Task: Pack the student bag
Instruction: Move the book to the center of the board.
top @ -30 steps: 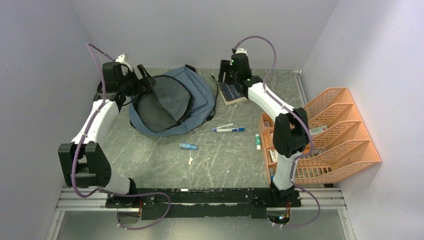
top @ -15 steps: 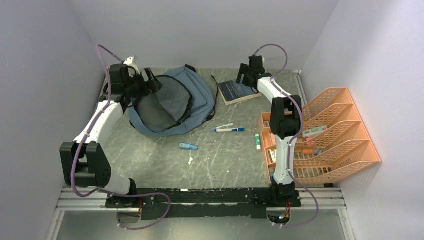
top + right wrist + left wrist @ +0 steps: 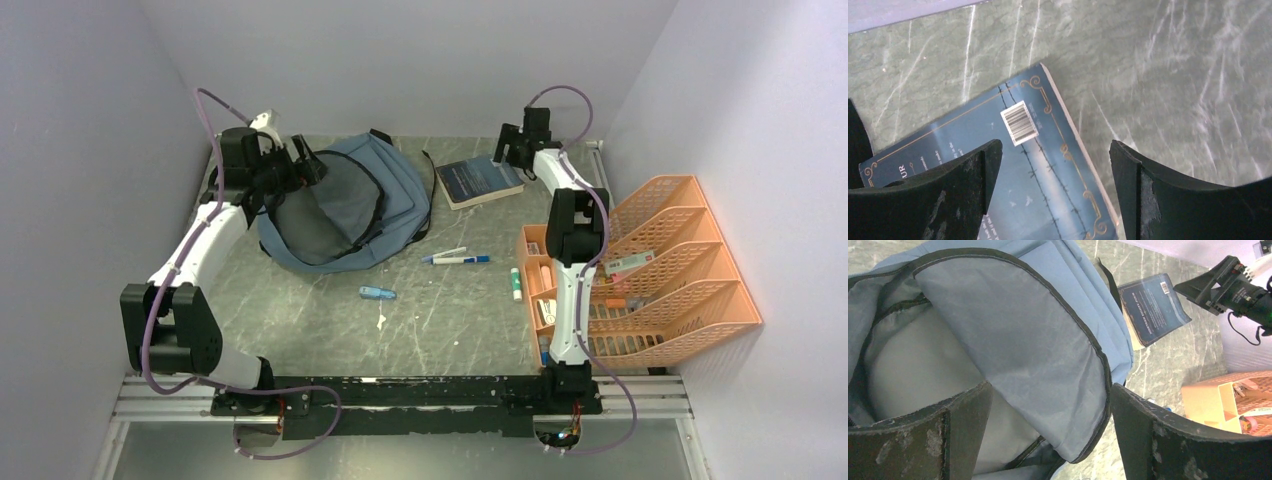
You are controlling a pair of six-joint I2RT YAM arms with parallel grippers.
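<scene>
The student bag (image 3: 345, 205) lies on the far left part of the worktop (image 3: 450, 330), close to the far edge, with its main compartment unzipped and the flap folded open. The top view shows the whole layout. A dark blue book (image 3: 480, 182) lies flat just beside the bag's right side. Two pens (image 3: 455, 258) lie near the middle, with a small blue object (image 3: 377, 293) and a white scrap (image 3: 381, 321) closer to the near edge. An orange tray rack (image 3: 680, 270) stands along the right edge, and a white tube (image 3: 516, 283) lies just beside it. The rack's tiers hold small items, too small to name. The left wrist view looks into the bag (image 3: 1013, 330). Pale grey lining shows there behind the black-zippered rim, and the blue-grey flap spreads across the mouth. The book (image 3: 1153, 310) and a corner of the rack (image 3: 1208, 395) appear beyond it. The left gripper (image 3: 305, 165) hangs over the bag's left rim with its jaws wide apart (image 3: 1050, 389), clamped on nothing. Whether it touches the fabric cannot be told. The right wrist view shows the book's cover (image 3: 1038, 170), with a barcode and gold edging. The right gripper (image 3: 512, 150) is at the far edge above the book's right corner, its jaws spread and empty (image 3: 1055, 145).
</scene>
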